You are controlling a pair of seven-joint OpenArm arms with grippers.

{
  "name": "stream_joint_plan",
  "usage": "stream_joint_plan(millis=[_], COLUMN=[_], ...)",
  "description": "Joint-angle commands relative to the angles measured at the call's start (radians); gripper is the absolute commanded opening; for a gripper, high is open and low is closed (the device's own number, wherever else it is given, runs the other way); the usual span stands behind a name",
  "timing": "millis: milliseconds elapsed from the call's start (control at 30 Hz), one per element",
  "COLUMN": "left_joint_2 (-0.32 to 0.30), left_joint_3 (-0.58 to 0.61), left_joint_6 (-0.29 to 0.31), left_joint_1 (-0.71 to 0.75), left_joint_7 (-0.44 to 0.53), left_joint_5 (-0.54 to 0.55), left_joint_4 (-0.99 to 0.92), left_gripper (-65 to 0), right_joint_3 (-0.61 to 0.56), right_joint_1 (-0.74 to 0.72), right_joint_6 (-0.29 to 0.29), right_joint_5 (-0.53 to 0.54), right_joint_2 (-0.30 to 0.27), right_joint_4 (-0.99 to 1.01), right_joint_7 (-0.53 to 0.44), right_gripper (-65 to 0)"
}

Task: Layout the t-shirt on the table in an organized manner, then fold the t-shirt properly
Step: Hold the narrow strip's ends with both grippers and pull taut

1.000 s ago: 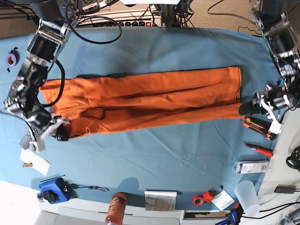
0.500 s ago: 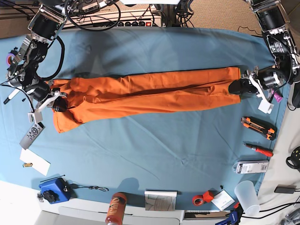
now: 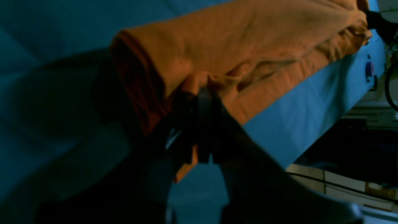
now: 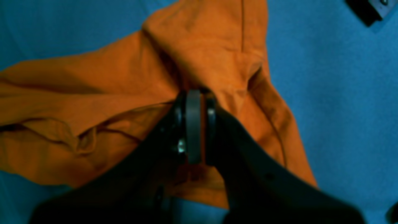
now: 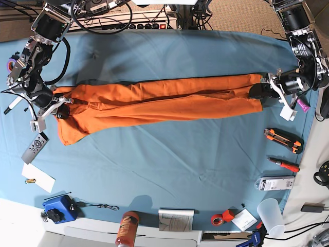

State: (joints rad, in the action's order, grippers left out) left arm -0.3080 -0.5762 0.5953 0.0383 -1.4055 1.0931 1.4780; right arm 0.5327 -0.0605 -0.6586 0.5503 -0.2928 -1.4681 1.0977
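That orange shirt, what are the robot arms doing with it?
Two robot arms are holding the t-shirt by its two ends. The left gripper pinches one end and the right gripper pinches the other. The shirt is pulled out long and narrow across the table, bunched up rather than spread flat. It is only partly folded so far.
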Motion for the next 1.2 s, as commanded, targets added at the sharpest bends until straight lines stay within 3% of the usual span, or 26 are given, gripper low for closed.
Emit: stream_joint_plan(millis=[0,167,200,233,333,400,567,800,1000,1167], left_joint_2=[-0.016,-0.016,-0.016,-0.016,-0.017,-0.016,-0.016,-0.016,0.030,0.095], left_joint_3=[-0.003,-0.003,-0.003,-0.003,-0.003,-0.003,-0.003,-0.003,-0.002,-0.002], left_joint_6=[-0.003,-0.001,0.002,0.002,0.001,0.001,-0.004,-0.105,-0.190,-0.207], left_joint_1=[-0.010,-0.010,-0.010,-0.008,-0.002,-0.002,-0.002,-0.002,0.005,0.043], left_joint_7=[0.009,0.009,0.009,0.009,0.009,0.009,0.009,0.083,0.105,0.106], left_joint_5=[0.022,0.023,0.022,0.023,0.034,0.037,-0.036,-0.270,-0.303,-0.323], left_joint_4=[0.016,0.016,0.016,0.016,0.018,0.019,0.056,0.212,0.220,0.220], left_gripper=[-65.0,-65.0,-61.9,-54.4,-34.6,-30.0,-30.0,-30.0,-30.0,-30.0], right_joint_3=[0.005,0.005,0.005,0.005,0.005,0.005,0.005,0.005,0.005,0.005], right_joint_1=[-0.008,0.003,0.003,0.003,0.005,0.005,0.006,0.005,0.005,0.005], right_joint_6=[0.002,-0.003,-0.007,-0.013,-0.040,-0.040,-0.040,-0.039,-0.019,-0.018], right_joint_5=[0.007,0.010,0.010,0.010,0.010,0.010,0.010,0.010,0.010,0.010], right_joint_2=[-0.014,-0.015,-0.015,-0.015,-0.015,-0.015,-0.015,-0.015,-0.015,-0.015], right_joint_4=[-0.016,-0.016,-0.016,-0.016,-0.016,-0.016,-0.016,-0.016,-0.016,-0.016], right_joint_7=[-0.021,0.013,0.028,0.035,0.039,0.039,0.040,0.039,0.039,0.039], right_gripper=[-65.0,-65.0,-65.0,-64.9,-52.0,-49.1,-49.1,-49.1,-49.1,-49.1])
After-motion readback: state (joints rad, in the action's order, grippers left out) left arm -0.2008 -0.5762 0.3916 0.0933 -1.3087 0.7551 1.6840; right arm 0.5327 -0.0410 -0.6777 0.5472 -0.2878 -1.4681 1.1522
